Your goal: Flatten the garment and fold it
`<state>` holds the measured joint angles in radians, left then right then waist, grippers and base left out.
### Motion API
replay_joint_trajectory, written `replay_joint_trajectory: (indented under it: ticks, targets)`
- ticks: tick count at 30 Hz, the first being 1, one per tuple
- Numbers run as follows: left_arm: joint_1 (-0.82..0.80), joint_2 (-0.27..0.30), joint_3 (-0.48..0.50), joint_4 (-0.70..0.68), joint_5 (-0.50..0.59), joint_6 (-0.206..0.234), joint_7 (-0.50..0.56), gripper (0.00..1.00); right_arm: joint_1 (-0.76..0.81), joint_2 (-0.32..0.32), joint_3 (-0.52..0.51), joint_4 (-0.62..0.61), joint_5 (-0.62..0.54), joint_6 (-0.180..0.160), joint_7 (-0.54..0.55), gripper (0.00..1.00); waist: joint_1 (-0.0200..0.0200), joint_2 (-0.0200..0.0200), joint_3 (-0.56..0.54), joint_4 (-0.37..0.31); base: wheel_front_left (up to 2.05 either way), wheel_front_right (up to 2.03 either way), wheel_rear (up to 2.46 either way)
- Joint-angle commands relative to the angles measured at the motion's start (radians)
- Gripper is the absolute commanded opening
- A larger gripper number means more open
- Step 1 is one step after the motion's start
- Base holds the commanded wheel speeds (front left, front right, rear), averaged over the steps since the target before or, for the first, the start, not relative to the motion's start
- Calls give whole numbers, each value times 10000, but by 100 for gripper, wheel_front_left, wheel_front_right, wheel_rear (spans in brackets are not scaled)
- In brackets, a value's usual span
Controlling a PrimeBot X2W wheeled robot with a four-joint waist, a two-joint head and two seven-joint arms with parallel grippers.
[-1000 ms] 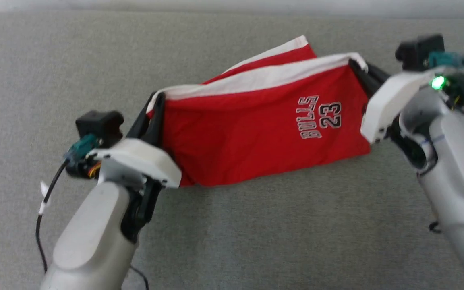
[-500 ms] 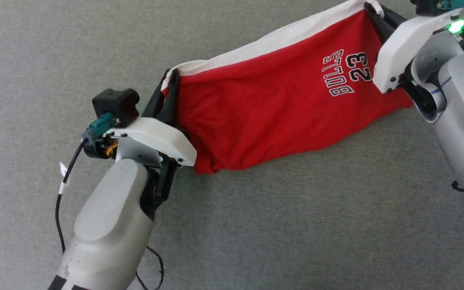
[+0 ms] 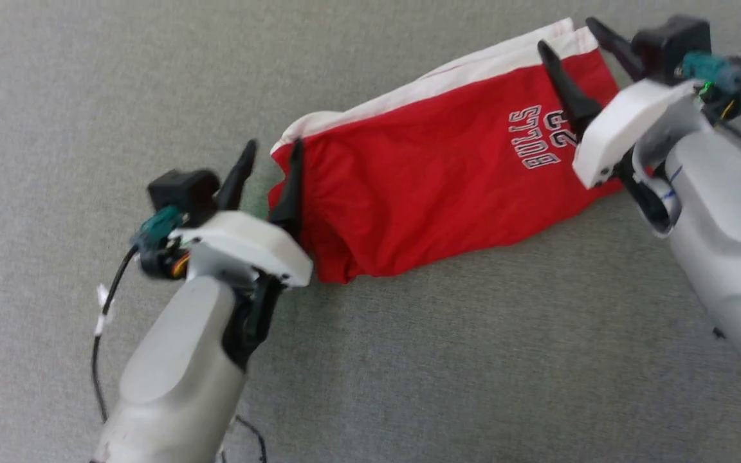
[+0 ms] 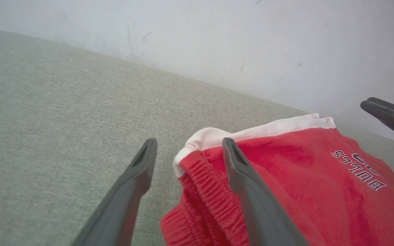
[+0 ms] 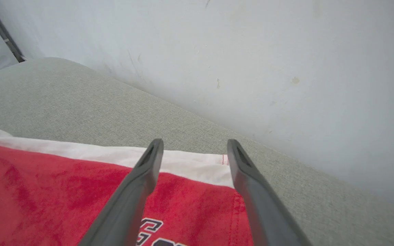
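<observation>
The left claw [image 3: 274, 148], nearest me, stands spread wide with nothing in it; one finger hangs over the gathered waistband [image 4: 210, 191], the other over the bare grey surface [image 3: 409, 360]; whether either touches, I cannot tell. Beyond it the garment [image 3: 422, 180] lies slantwise on that surface, seemingly doubled leg on leg, its white stripes [image 3: 435, 80] paired along the far edge; I judge it was laid so to make the first fold, though the red sags in wrinkles near the waistband and wants smoothing. Farther off, the right claw [image 3: 565, 32] is likewise agape and empty, poised over the hem corner by the "BULLS 23" print [image 3: 538, 138]. Behind everything rises a pale wall [image 4: 251, 41].
</observation>
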<state>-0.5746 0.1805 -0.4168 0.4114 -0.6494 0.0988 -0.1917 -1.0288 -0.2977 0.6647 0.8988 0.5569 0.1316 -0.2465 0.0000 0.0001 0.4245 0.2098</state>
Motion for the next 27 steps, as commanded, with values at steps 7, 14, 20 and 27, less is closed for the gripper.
replay_joint_trajectory:
  ticks: [7, 14, 20, 27]
  targets:
    - [1201, 1104, 308, -1100, 285, 823, 405, 100, 2040, -235, -1057, -2450, -582, -9, -148, 100, 0, -1, -1377, -886, 0, 0, 0]
    - [2428, 2200, 344, -2700, 49, 1315, 2149, 100, 4719, -176, -2223, -4364, -1396, -9, -138, 100, 0, -1, -2184, -1521, 0, 0, 0]
    - [2946, 2810, -42, -3754, -260, 1344, 3908, 100, 6424, 47, -3095, -5841, -2007, -9, 470, 100, 0, -1, -2483, -1885, 0, 0, 0]
    - [2709, 3174, -632, -3840, -434, 1124, 5527, 100, 7576, 448, -3729, -7617, -2556, -9, 1260, 100, 0, -1, -2352, -2339, 0, 0, 0]
